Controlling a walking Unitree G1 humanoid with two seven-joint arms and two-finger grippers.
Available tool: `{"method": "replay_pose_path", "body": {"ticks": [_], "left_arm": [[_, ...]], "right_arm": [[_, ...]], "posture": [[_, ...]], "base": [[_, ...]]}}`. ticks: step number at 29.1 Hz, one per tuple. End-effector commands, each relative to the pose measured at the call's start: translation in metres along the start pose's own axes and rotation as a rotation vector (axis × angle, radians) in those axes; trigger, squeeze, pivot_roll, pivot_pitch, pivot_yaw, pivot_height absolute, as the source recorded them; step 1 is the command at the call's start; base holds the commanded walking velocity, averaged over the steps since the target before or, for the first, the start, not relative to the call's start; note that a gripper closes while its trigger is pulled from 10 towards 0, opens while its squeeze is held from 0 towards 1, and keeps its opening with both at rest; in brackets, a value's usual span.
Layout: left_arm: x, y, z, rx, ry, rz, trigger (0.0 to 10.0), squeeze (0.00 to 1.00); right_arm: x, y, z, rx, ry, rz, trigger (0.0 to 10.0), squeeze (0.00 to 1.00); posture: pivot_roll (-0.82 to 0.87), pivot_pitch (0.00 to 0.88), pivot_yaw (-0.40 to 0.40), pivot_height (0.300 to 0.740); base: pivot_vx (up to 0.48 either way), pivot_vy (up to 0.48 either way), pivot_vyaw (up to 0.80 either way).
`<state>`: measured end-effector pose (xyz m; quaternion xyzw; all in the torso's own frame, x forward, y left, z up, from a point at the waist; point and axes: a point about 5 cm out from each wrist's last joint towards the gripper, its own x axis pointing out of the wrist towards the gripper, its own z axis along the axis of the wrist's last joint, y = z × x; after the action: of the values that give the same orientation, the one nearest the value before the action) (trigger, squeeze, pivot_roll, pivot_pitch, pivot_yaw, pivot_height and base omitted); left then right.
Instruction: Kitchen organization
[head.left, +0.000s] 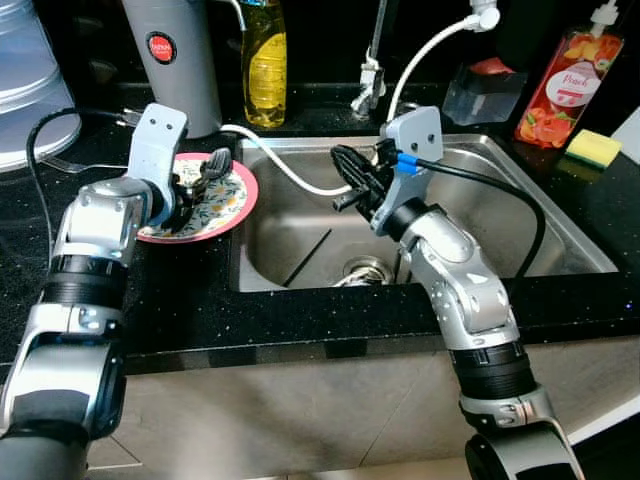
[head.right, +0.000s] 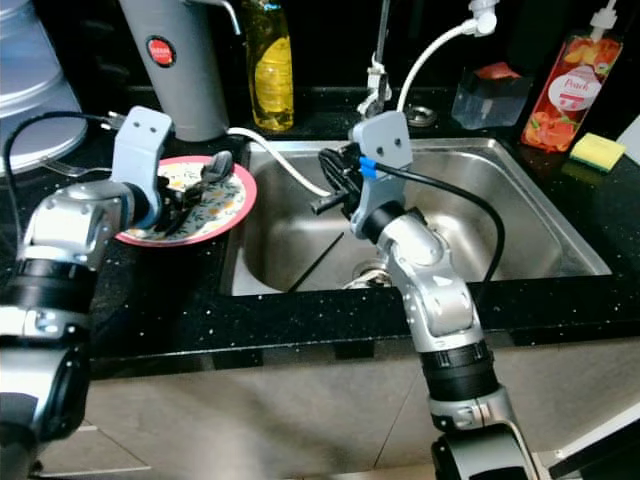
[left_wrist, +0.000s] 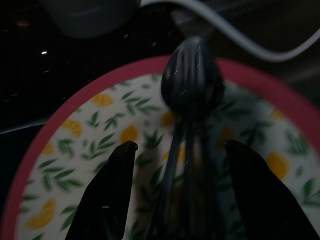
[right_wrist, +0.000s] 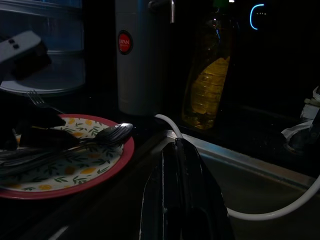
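A red-rimmed plate (head.left: 232, 205) with a leaf and lemon pattern sits on the black counter, left of the sink. A fork and dark spoons (left_wrist: 192, 80) lie stacked on it, bowls toward the sink. My left gripper (left_wrist: 180, 145) hovers low over the plate, open, its fingers (left_wrist: 112, 190) on either side of the handles. My right gripper (head.left: 345, 185) hangs over the left part of the steel sink (head.left: 560, 250), pointing toward the plate. Its fingers (right_wrist: 182, 200) are shut with nothing between them. Another fork (right_wrist: 37, 98) lies on the counter beyond the plate.
A grey flask (head.left: 175, 60) and a yellow soap bottle (head.left: 265, 60) stand behind the plate. A white hose (head.left: 290, 170) runs from the flask's base into the sink. The tap (head.left: 372, 70), a peach soap bottle (head.left: 565, 85) and a yellow sponge (head.left: 594, 148) are at the back right.
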<state>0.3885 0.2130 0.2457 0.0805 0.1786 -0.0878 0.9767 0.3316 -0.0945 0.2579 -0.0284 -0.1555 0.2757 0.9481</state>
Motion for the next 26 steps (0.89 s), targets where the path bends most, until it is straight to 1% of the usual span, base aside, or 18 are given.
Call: {"method": "replay_pose_path", "body": {"ticks": [1, 3, 4, 7, 11, 12, 16, 17, 20, 21, 23, 24, 25, 26], "left_arm": [[0.005, -0.005, 0.001, -0.054, -0.005, -0.037, 10.0, 0.00], [0.005, -0.005, 0.001, -0.054, -0.005, -0.037, 10.0, 0.00], [0.007, -0.006, 0.001, -0.065, -0.005, -0.041, 10.0, 0.00], [0.010, -0.009, 0.000, -0.062, 0.010, -0.058, 10.0, 0.00], [0.012, -0.007, -0.002, -0.047, 0.032, -0.060, 10.0, 0.00], [0.014, -0.004, -0.004, -0.033, 0.045, -0.059, 9.6, 0.00], [0.015, -0.002, -0.005, -0.019, 0.051, -0.055, 9.5, 0.00], [0.016, -0.001, -0.006, -0.015, 0.054, -0.052, 9.2, 0.00], [0.017, 0.001, -0.008, -0.018, 0.061, -0.047, 9.0, 0.00], [0.017, 0.001, -0.010, -0.019, 0.065, -0.044, 8.0, 0.00], [0.018, 0.003, -0.012, -0.029, 0.072, -0.039, 7.8, 0.00], [0.019, 0.004, -0.014, -0.036, 0.076, -0.034, 5.8, 0.00], [0.019, 0.004, -0.014, -0.036, 0.076, -0.034, 5.8, 0.00], [0.019, 0.005, -0.015, -0.045, 0.080, -0.037, 4.7, 0.00]], "right_arm": [[0.001, 0.001, 0.004, 0.000, -0.007, 0.008, 10.0, 0.00], [0.001, 0.001, 0.004, 0.000, -0.007, 0.008, 10.0, 0.00], [0.001, 0.001, 0.004, 0.000, -0.008, 0.009, 10.0, 0.00], [0.001, 0.001, 0.004, -0.001, -0.011, 0.009, 10.0, 0.00], [0.001, 0.002, 0.005, -0.001, -0.014, 0.007, 10.0, 0.00], [0.001, 0.002, 0.005, 0.000, -0.015, 0.006, 10.0, 0.00], [0.001, 0.002, 0.005, 0.000, -0.017, 0.006, 10.0, 0.00], [0.001, 0.002, 0.005, 0.000, -0.018, 0.005, 10.0, 0.00], [0.001, 0.002, 0.005, -0.001, -0.019, 0.004, 10.0, 0.00], [0.001, 0.002, 0.006, -0.001, -0.020, 0.002, 10.0, 0.00], [0.000, 0.001, 0.006, -0.002, -0.021, 0.000, 10.0, 0.00], [0.000, 0.001, 0.006, -0.003, -0.022, -0.002, 10.0, 0.00], [0.000, 0.001, 0.006, -0.003, -0.022, -0.002, 10.0, 0.00], [0.000, 0.000, 0.006, -0.004, -0.022, -0.004, 10.0, 0.00]], "posture": [[0.16, 0.011, -0.011, 0.740], [0.16, 0.011, -0.011, 0.740], [0.16, 0.011, -0.011, 0.740], [0.16, 0.008, -0.010, 0.740], [0.16, 0.006, -0.009, 0.740], [0.16, 0.005, -0.008, 0.740], [0.16, 0.003, -0.007, 0.740], [0.16, 0.003, -0.007, 0.740], [0.16, 0.001, -0.006, 0.740], [0.16, 0.000, -0.006, 0.740], [0.16, 0.000, -0.006, 0.740], [0.16, 0.000, -0.005, 0.740], [0.16, 0.000, -0.005, 0.740], [0.16, 0.000, -0.005, 0.740]], "base": [[0.000, 0.000, 0.00], [0.000, 0.000, 0.00], [0.000, 0.000, 0.00], [0.000, 0.000, 0.00], [0.000, 0.000, 0.00], [0.000, 0.000, 0.00], [0.000, 0.000, 0.00], [0.000, 0.000, 0.00], [0.000, 0.000, 0.00], [0.000, 0.000, 0.00], [0.000, 0.000, 0.00], [0.000, 0.000, 0.00], [0.000, 0.000, 0.00], [0.000, 0.000, 0.00]]}}
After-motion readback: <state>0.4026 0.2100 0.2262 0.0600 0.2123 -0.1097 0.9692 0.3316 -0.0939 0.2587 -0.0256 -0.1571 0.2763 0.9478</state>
